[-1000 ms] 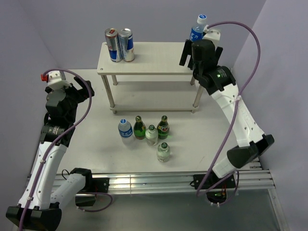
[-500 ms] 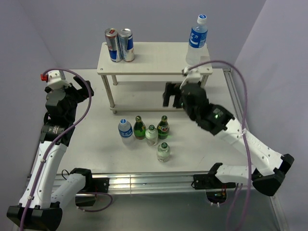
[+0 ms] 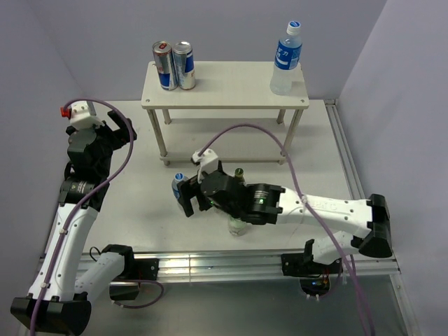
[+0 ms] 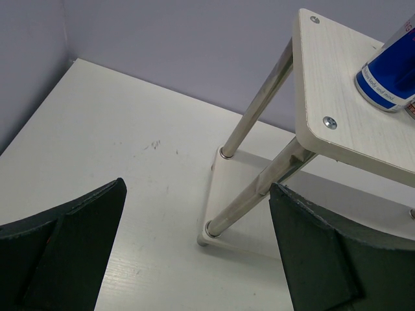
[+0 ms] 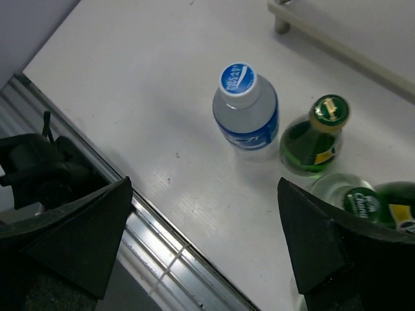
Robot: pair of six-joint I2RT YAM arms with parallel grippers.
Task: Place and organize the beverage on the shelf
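Note:
The cream-white shelf [image 3: 224, 84] stands at the back of the table. On its top board are two cans [image 3: 173, 64] at the left end and a tall water bottle [image 3: 287, 59] at the right end. My right gripper [image 3: 187, 198] hangs open and empty over the bottles on the table. The right wrist view looks down on a small blue-capped water bottle [image 5: 246, 107], a green bottle [image 5: 318, 133] and a green-capped clear bottle [image 5: 353, 197], all beyond the gripper [image 5: 207, 246]. My left gripper [image 3: 122, 133] is open, left of the shelf, facing its leg [image 4: 256, 103].
The right arm covers most of the bottle group in the top view; one bottle top [image 3: 239, 171] and a clear bottle [image 3: 238, 225] show around it. The metal rail [image 5: 162, 253] of the table's near edge lies below the right gripper. Walls close the back and sides.
My right arm has left the tall water bottle standing on the shelf's right end and swung down and left over the bottles on the table. The left arm has not moved.

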